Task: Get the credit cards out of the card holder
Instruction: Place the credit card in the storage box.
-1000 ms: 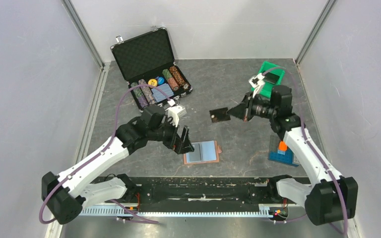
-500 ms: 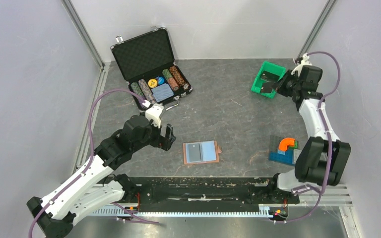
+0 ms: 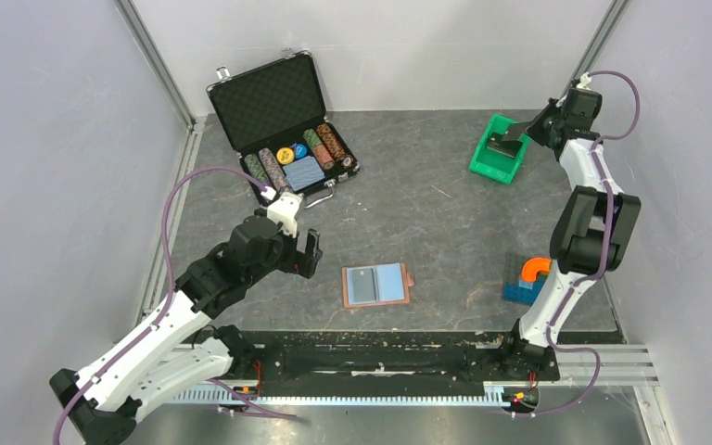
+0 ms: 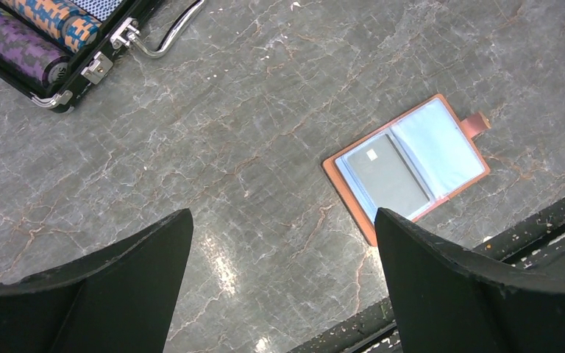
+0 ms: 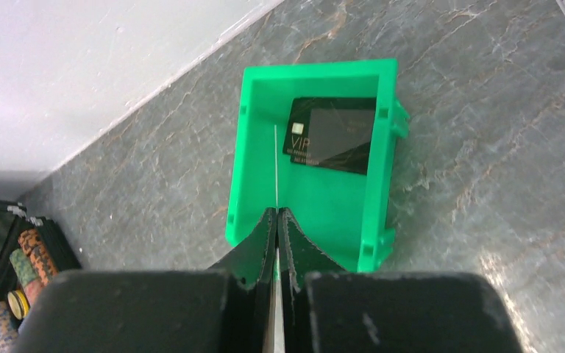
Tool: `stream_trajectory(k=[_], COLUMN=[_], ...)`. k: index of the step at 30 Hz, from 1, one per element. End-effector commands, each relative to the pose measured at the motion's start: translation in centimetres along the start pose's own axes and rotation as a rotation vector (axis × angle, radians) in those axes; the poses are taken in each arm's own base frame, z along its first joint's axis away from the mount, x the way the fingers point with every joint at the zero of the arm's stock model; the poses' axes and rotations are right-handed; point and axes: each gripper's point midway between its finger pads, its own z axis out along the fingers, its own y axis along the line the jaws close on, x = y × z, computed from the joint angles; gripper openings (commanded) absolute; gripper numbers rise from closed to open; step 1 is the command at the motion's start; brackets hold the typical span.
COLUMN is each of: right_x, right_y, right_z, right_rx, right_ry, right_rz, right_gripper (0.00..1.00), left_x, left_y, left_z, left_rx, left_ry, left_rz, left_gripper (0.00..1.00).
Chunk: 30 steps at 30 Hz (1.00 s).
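At the near side of the table (image 3: 445, 218), the left gripper (image 4: 281, 219) is hanging above the stone-patterned surface. Its jaws are standing wide with nothing between them. Near it, to its right, the card holder (image 4: 443, 145) is lying open and flat, lining upward, close to the table's near edge. A seated card (image 4: 387, 173) is occupying the left half of the holder, and the right half is showing only light blue lining. Well to the right, beside the right arm, a blue block (image 3: 520, 293) is carrying an orange arch (image 3: 535, 268).

Farther back on the left, a black chip case (image 3: 273, 111) is sitting open with its rows of chips facing up. Toward the far right corner, a green bin (image 5: 316, 209) is resting on the table. A binned card (image 5: 332, 134) is lying inside it toward one end. The right gripper (image 5: 276, 212) is hovering over the bin with its jaws pressing together on a thin pale strip. This strip appears to be an edge-on card (image 5: 275, 165) standing upright in the grip.
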Motion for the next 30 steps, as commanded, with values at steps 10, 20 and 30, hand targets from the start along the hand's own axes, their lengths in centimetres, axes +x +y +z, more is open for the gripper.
stream_trajectory(k=[10,20,30], right_x=[-1.7,-1.4,-0.5], right_y=[0.3,-0.5,-1.7], right_z=[5.9,8.9,10.2], right_rx=[-0.102,-0.101,-0.08], right_ry=[-0.03,-0.023,-0.014], right_rz=[0.108,0.128,0.147], right_gripper=[0.0,0.0,0.0], left_x=[-0.7,-0.5,-0.5], left_y=[1.1,0.9,1.0], left_z=[-0.1,0.3,0.6], left_rx=[-0.046,-0.04,-0.047], left_ry=[-0.039,-0.021,-0.013], left_rz=[0.05,0.053,0.058], left_gripper=[1.0,1.0,1.0])
